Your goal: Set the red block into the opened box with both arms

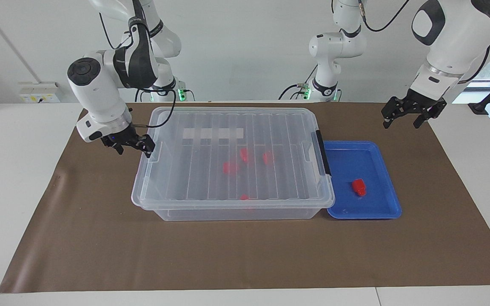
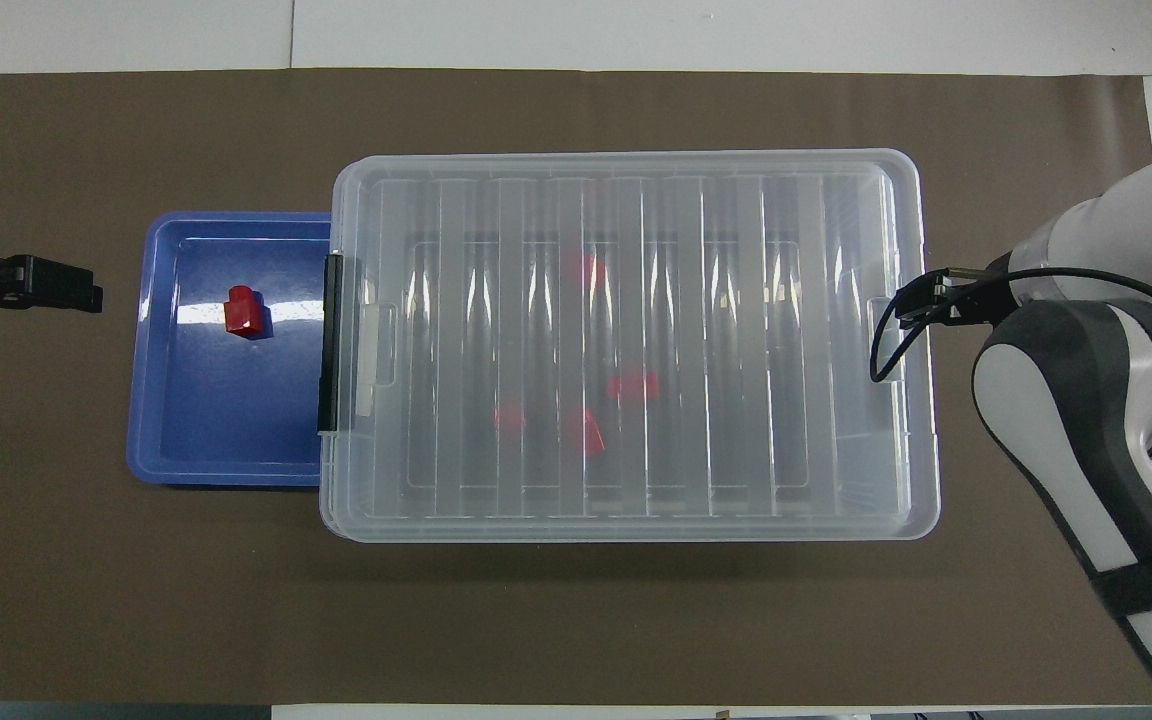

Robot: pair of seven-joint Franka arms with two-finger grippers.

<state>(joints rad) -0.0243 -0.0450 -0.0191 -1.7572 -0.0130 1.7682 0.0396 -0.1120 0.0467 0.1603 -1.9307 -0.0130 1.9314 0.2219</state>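
1. So here's where we're at: the big clear plastic storage box (image 1: 232,163) sits mid-table with its ribbed see-through lid (image 2: 626,340) on. By our read the opening part hasn't happened yet.
2. The small bright red plastic block (image 1: 359,187) we need to move lies in the shallow blue plastic tray (image 1: 387,199), which sits right against the box at the left arm's end, on the side with the black latch (image 1: 323,153).
3. Through the lid we can see a few more red blocks (image 1: 245,159) inside the box, so some look done already.
4. Our right gripper (image 1: 132,143) is at the box's end toward the right arm, just beside the lid's edge, fingers spread and holding nothing. We can't tell if it's touching the lid.
5. Our left gripper (image 1: 411,114) hangs over the brown mat (image 1: 245,255) near the tray, fingers apart too, empty.
6. Left to do, as we figure it: get the lid up, grab the tray block, drop it in the box.
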